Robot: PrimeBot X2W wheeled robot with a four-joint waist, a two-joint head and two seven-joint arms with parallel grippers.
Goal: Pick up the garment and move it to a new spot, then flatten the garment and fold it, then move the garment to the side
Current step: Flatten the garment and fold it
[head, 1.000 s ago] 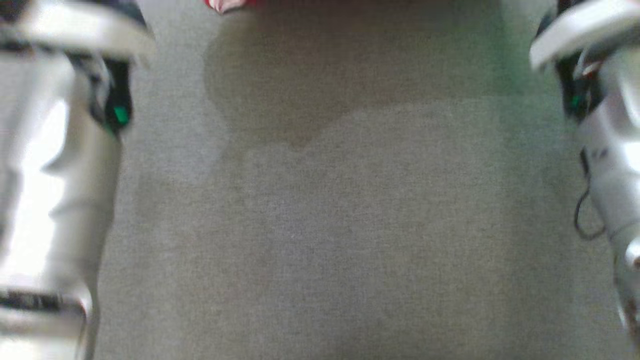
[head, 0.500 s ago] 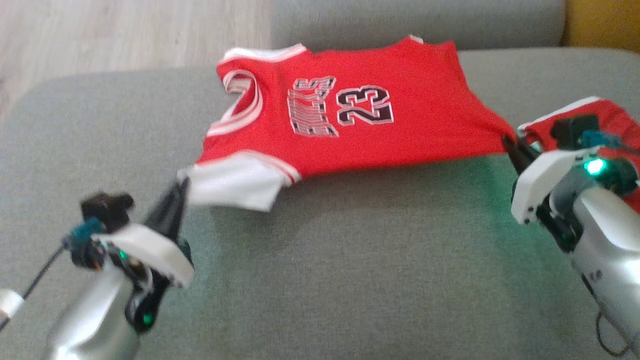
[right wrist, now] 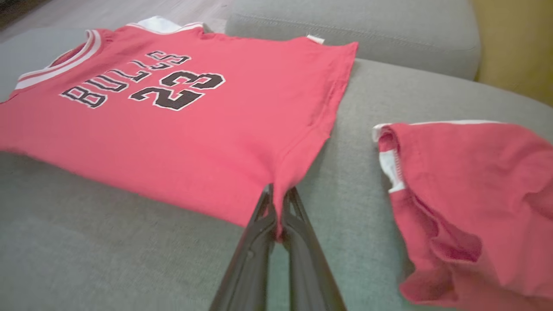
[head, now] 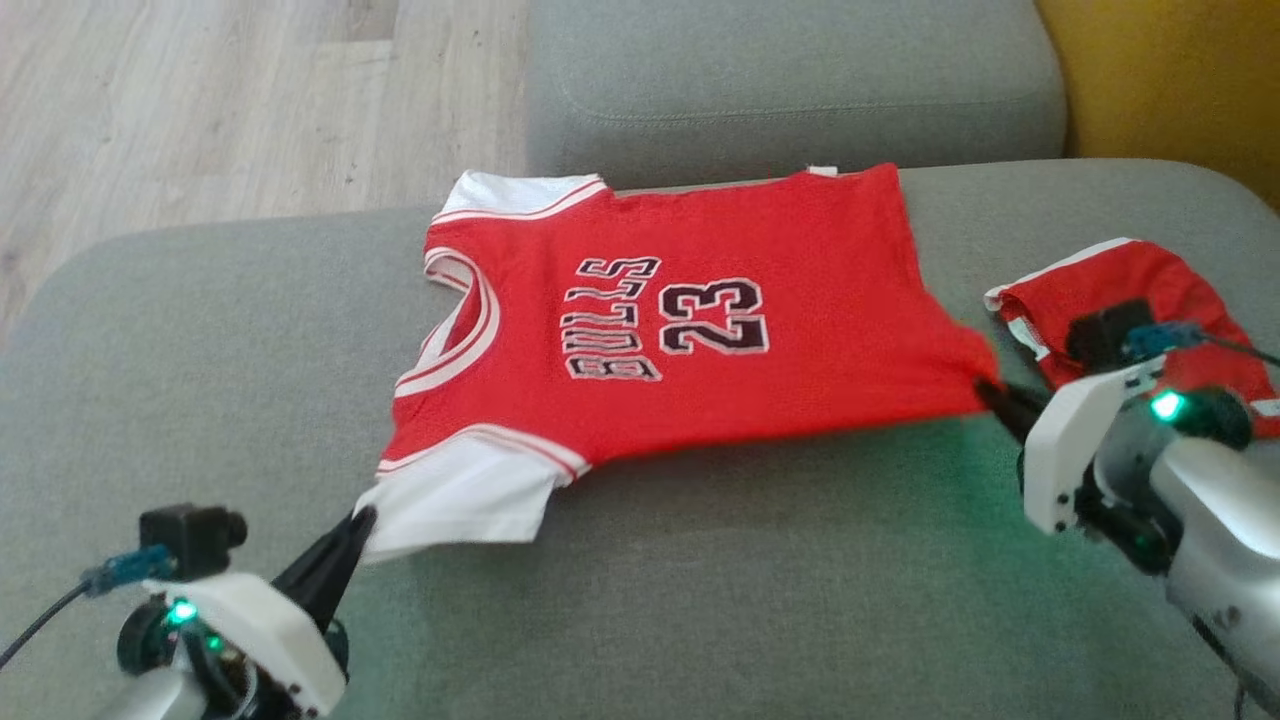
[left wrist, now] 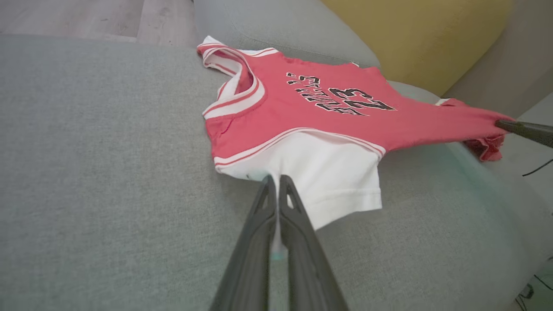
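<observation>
Stretching the red Bulls 23 jersey (head: 820, 270) across the grey sofa seat (head: 700, 600), print side up, collar toward the robot's left and hem toward its right. Pinching the outer edge of the near white sleeve (head: 460, 500) with the left hand (head: 357, 520), pressed together on the cloth with no gap. Pinching the near hem corner with the right hand (head: 990, 392), likewise clamped tight, with a tuck of red fabric squeezed in the grip in the right wrist view.

Gripping at those two opposite points, probably, to pull the near edge taut and lay the body flat without wrinkles. Looks like the flattening step, with folding and moving aside not yet done. Resting the far half on the seat, up against the grey back cushion (head: 790, 80). Lifting the near edge a little, judging by the shadow band beneath it.

Leaving alone a second red garment (head: 1110, 285), crumpled and white-trimmed, lying on the seat near the right hand and apart from the jersey's hem. Worth lowering both hands evenly before letting go, to avoid curling the sleeve under or creasing the hem corner. Beyond the seat: wooden floor (head: 200, 100) at the far left, something yellow (head: 1170, 70) at the far right.
</observation>
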